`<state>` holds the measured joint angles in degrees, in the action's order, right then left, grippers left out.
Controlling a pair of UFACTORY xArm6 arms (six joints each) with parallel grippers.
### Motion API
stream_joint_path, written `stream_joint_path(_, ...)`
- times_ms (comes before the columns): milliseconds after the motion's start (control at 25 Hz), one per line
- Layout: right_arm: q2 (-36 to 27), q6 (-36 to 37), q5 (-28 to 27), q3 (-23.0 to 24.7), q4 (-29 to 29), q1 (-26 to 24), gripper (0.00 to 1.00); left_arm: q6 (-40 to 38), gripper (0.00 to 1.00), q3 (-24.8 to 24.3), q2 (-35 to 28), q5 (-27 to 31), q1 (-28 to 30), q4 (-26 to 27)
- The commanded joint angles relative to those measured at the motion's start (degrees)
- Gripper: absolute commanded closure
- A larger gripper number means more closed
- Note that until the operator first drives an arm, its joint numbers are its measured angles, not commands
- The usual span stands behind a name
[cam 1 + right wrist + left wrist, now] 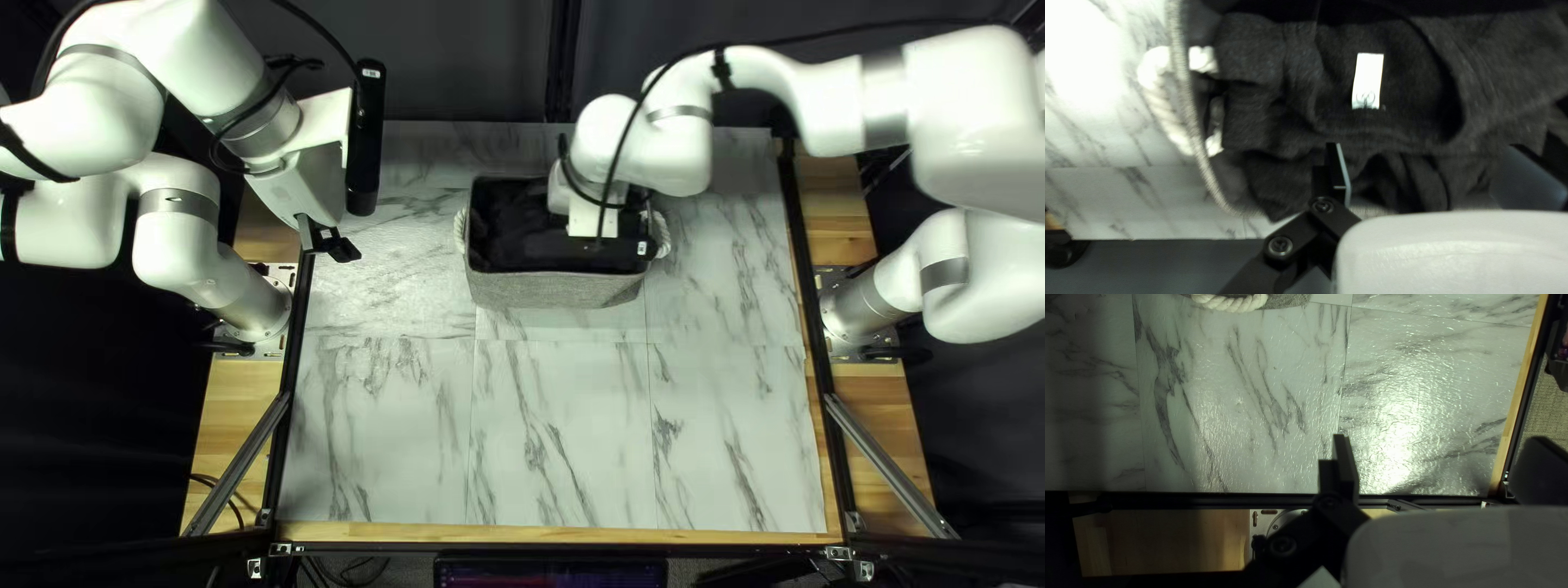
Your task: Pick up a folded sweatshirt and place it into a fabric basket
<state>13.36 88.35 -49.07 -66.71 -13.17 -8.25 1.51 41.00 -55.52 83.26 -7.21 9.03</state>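
One dark sweatshirt (1274,60) lies inside the grey fabric basket (555,289), which sits near the far edge of the marble-patterned table (555,436); call that edge twelve o'clock, and the basket stands at twelve from the table's middle. White rope handles stick out at its nine (462,231) and its three (663,234). The right arm (784,98) reaches over from three o'clock, and its gripper (593,223) is down over the basket, a touch toward the three o'clock half. From the right wrist you can see those fingers spread wide, holding nothing, with the sweatshirt's neck opening and white tag (1368,81) just ahead of them; whether the fingers touch the cloth, I can't tell. Over at nine o'clock from the basket, well apart from it, hangs the left gripper (340,246), its two fingers parted too and empty. The left arm's base (261,305) is bolted at the table's nine o'clock side.
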Motion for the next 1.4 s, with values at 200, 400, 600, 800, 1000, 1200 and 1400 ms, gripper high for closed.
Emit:
stream_joint_path(200, 3.77, -13.03, 8.15, 3.37, -8.89, -1.28, 0.00, 0.00, 0.00, 0.00, 0.00, 0.00, 0.00, 0.00)
stream_joint_path(400, 7.21, -17.69, 9.02, 2.73, -11.37, -1.95, 0.00, 0.00, 0.00, 0.00, 0.00, 0.00, 0.00, 0.00)
stream_joint_path(600, -1.48, -18.89, 6.03, 6.63, -11.38, -0.19, 0.00, 0.00, 0.00, 0.00, 0.00, 0.00, 0.00, 0.00)
stream_joint_path(800, -11.88, -19.43, 1.65, 11.09, -11.51, 1.50, 0.00, 0.00, 0.00, 0.00, 0.00, 0.00, 0.00, 0.00)
stream_joint_path(1000, -25.65, -28.08, -0.13, 19.23, -12.78, 1.51, 0.00, 0.00, 0.00, 0.00, 0.00, 0.00, 0.00, 0.00)
stream_joint_path(1200, -36.76, -38.96, 2.65, 27.66, -12.70, -1.77, 0.00, 0.00, 0.00, 0.00, 0.00, 0.00, 0.00, 0.00)
stream_joint_path(1400, -46.67, -44.49, 6.61, 34.54, -10.17, -7.11, 0.00, 0.00, 0.00, 0.00, 0.00, 0.00, 0.00, 0.00)
